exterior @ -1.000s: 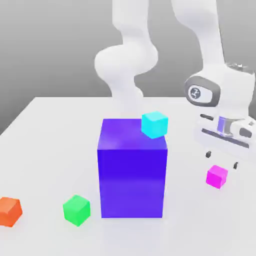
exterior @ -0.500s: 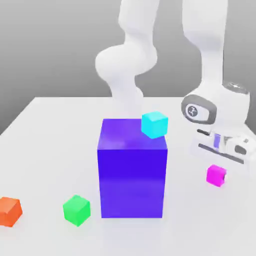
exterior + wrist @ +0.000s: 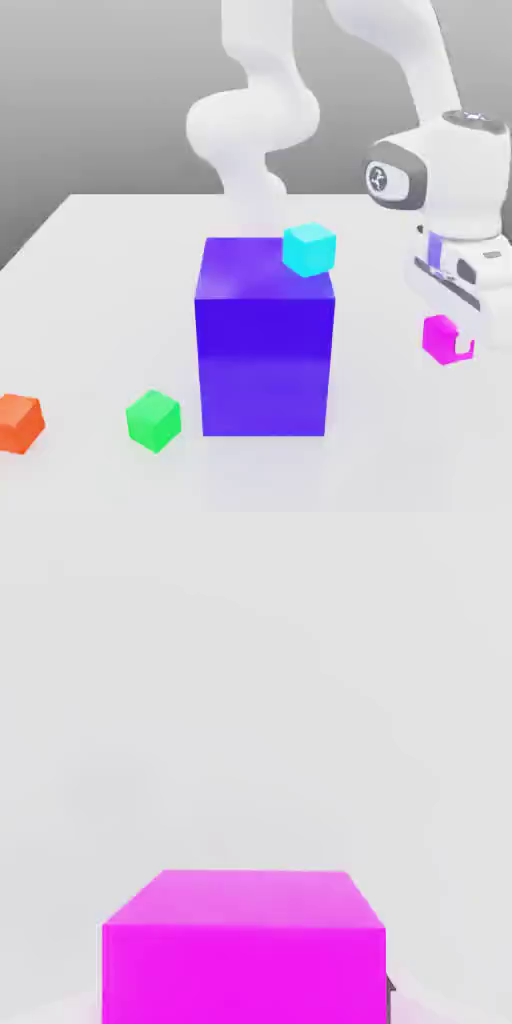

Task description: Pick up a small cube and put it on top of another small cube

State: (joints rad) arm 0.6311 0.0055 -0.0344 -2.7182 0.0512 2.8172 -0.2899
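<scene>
A white table [image 3: 90, 290] stands before a plain grey backdrop. On the exterior view's right, the gripper [image 3: 452, 345] is closed on the magenta cube [image 3: 439, 338], which it holds just above the table. The green cube [image 3: 153, 420] rests near left, beside the blue-purple block [image 3: 265, 350]. The arm's upper links are cut off.

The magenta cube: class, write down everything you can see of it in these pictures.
The magenta cube is small, bright pink, with flat, plain, matte faces and sharp edges; its top face looks lighter than the side in the hand view. It sits at the exterior view's right, clear of the big blue-purple block. The claw is shut on it, one finger showing against its side. It appears tilted and lifted just off the white table.
</scene>
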